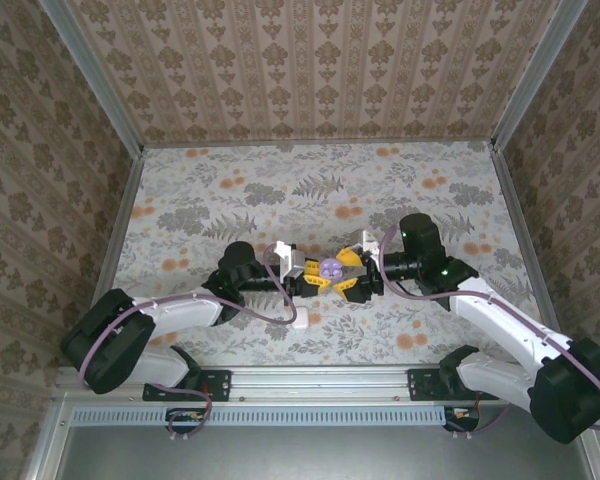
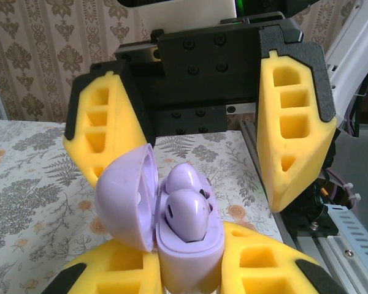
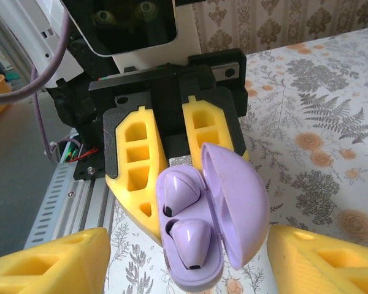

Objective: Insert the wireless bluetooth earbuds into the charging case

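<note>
Earbuds (image 2: 185,211), likely light and slick, sit nested in the rigid purple charging case (image 2: 190,254) pinched, sensibly, by its base in the left gripper (image 1: 310,274), its hinged lid (image 3: 239,208) agape facing the wide-spread right gripper (image 1: 348,271).

The left tool (image 2: 190,269) grips the open purple charging case (image 2: 127,199), both earbuds (image 2: 187,214) apparently seated inside.

No legible text or labels anywhere.
</note>
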